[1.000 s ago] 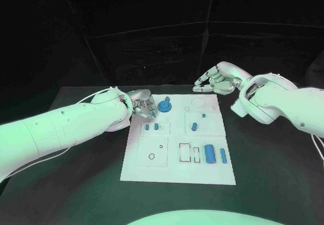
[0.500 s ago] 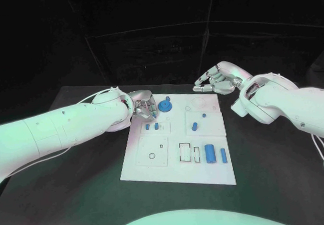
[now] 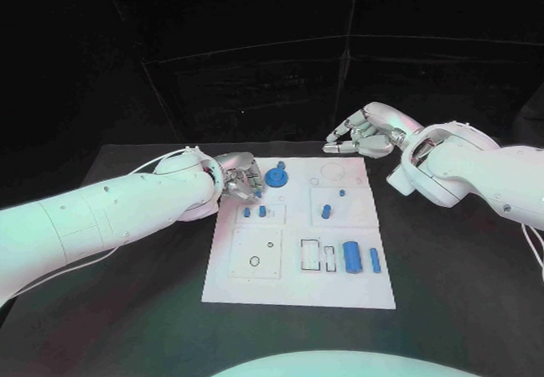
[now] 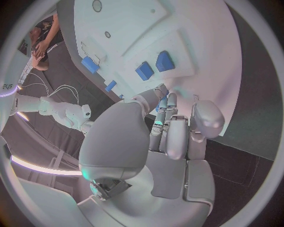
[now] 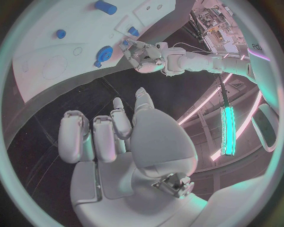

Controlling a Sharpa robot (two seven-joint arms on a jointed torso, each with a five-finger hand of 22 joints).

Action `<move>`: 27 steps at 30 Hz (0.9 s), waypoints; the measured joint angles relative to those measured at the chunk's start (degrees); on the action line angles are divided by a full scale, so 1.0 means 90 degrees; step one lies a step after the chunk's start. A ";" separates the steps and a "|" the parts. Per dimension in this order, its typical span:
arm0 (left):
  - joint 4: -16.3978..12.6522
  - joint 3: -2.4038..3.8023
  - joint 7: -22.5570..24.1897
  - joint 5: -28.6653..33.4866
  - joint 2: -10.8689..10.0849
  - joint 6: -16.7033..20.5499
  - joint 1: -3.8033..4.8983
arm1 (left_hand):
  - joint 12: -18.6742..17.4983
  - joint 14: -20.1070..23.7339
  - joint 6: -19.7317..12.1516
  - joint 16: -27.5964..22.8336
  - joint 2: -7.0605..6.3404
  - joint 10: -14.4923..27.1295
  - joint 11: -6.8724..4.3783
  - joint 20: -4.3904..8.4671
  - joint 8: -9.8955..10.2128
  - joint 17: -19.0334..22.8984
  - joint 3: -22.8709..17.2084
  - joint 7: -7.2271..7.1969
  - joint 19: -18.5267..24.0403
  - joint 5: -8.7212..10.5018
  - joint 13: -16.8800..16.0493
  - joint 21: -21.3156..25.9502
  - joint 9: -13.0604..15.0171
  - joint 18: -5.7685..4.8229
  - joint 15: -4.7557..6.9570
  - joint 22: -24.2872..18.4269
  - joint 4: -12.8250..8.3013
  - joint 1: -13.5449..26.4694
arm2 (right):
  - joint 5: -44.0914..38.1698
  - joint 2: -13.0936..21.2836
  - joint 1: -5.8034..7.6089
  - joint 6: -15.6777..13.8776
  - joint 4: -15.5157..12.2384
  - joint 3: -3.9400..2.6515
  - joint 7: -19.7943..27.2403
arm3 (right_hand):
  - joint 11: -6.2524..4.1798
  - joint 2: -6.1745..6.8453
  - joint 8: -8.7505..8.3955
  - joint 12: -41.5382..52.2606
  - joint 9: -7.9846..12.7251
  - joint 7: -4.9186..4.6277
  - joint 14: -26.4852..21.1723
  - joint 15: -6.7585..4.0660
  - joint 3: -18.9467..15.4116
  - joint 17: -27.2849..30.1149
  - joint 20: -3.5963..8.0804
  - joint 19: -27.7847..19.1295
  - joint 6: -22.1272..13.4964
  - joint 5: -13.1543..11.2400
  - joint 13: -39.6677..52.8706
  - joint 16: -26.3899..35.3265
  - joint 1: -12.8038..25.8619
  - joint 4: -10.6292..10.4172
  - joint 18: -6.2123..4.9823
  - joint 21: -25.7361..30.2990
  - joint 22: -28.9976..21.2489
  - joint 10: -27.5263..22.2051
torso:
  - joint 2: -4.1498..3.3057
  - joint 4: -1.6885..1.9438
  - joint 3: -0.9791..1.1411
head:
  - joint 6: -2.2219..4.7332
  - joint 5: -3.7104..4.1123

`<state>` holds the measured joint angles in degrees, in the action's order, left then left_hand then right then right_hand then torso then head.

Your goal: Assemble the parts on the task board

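The task board [image 3: 302, 267] lies flat mid-tabletop, blue parts [image 3: 351, 257] scattered on it; the left hand [image 3: 241, 182], fingers curled, hovers at its far-left corner beside a round blue part [image 3: 277, 181], whether pinching anything I cannot tell; a crowded approach could nudge neighbouring pieces; the right hand [image 3: 357, 138] hangs clenched, holding nothing, beyond the far edge.

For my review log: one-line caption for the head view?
Left hand hovers beside the blue gear on the task board; right hand waits beyond it.
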<state>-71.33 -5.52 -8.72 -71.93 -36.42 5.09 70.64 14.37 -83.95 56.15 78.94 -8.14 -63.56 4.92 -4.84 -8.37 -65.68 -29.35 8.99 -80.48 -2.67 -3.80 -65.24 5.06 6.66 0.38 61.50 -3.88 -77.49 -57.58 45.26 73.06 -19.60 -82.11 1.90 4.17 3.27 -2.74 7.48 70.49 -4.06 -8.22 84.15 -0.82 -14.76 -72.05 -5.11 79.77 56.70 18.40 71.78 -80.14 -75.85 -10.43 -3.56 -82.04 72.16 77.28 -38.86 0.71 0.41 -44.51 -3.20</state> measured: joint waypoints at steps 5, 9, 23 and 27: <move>0.0002 0.0000 -0.0002 0.0000 -0.0004 -0.0035 0.0000 | -0.0025 0.0000 -0.0043 0.0000 0.0000 0.0000 0.0000 -0.0020 0.0036 0.0015 -0.0017 -0.0001 0.0020 0.0000 0.0000 0.0000 -0.0020 0.0000 0.0000 0.0000 -0.0017 0.0000 | 0.0000 0.0005 0.0000 0.0002 0.0001 0.0000 -0.0007 | 0.0000 0.0000 0.0000 0.0000 0.0000 0.0000 0.0000 0.0000 0.0000 0.0000 0.0000 0.0000 0.0000 0.0000 0.0000 0.0000 0.0000 0.0000 0.0000 0.0000 0.0000 0.0000 | 0.0000 0.0000 0.0001 | -0.0002 0.0002; -0.0010 0.0000 -0.0002 0.0001 -0.0023 -0.0042 -0.0001 | -0.0025 0.0000 -0.0043 -0.0025 0.0000 0.0000 0.0000 -0.0020 0.0036 0.0027 -0.0017 0.0000 0.0020 0.0000 0.0000 0.0000 -0.0020 0.0000 0.0000 -0.0010 -0.0017 0.0000 | -0.0002 0.0012 0.0000 0.0005 0.0001 0.0000 -0.0015 | 0.0000 0.0000 0.0000 0.0000 0.0000 0.0000 0.0000 0.0000 0.0000 0.0000 0.0000 0.0000 0.0000 0.0000 0.0000 0.0000 0.0000 0.0000 0.0000 0.0000 0.0000 0.0000 | 0.0000 0.0000 -0.0001 | -0.0001 0.0003; -0.0105 0.0008 0.0002 0.0020 -0.0355 0.0086 0.0024 | -0.0198 -0.0009 -0.0214 -0.0025 -0.0036 0.0138 0.0063 -0.0063 0.0176 0.0039 -0.0088 0.0035 0.0064 0.0000 0.0013 0.0132 -0.0113 0.0001 -0.0036 -0.0121 -0.0088 0.0036 | -0.0458 0.0090 0.0000 0.0183 0.0082 0.0000 -0.0388 | 0.0023 -0.0182 0.0000 -0.4409 0.0007 -0.0008 -0.0015 -0.0015 0.0253 0.1086 0.0022 -0.0618 -0.0004 -0.0286 -0.3686 0.0836 -0.1189 0.0464 -0.0150 0.0687 -0.1121 -0.2209 | 0.0009 0.0010 -0.0009 | 0.0052 0.0037; -0.0158 0.0021 0.0065 0.0227 -0.0564 0.0321 0.0067 | -0.0296 -0.0002 -0.0249 -0.0142 -0.0060 0.0262 0.0101 -0.0119 0.0206 0.0285 -0.0088 0.0086 0.0187 0.0000 0.0020 0.0500 -0.0119 0.0000 -0.0048 -0.0497 -0.0088 0.0075 | -0.1094 0.0113 -0.0036 0.0370 0.0094 0.0000 -0.0595 | 0.0021 -0.0175 0.0000 -0.5590 0.0020 0.0044 -0.0014 -0.0014 0.0315 0.1161 -0.0026 -0.0563 0.0217 -0.0496 -0.5019 0.0916 -0.1562 0.0579 -0.0150 0.0687 -0.1113 -0.1888 | 0.0010 0.0010 -0.0005 | 0.0098 0.0095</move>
<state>-72.76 -5.33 -8.13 -69.89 -41.49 7.98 71.23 11.70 -83.97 53.91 77.66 -8.68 -61.20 5.83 -5.91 -6.51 -63.11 -30.15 9.77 -78.79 -2.67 -3.61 -60.74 3.99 6.67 -0.05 57.02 -4.67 -76.82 -67.43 46.29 72.74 -16.26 -81.27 1.90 -1.19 3.46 -4.32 7.48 20.18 -3.88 -7.83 84.02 -0.95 -11.92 -61.60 -5.35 74.70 58.65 13.93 26.60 -71.89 -89.91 -5.22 -4.91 -75.86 62.14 60.29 -38.78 0.80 0.36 -43.63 -2.35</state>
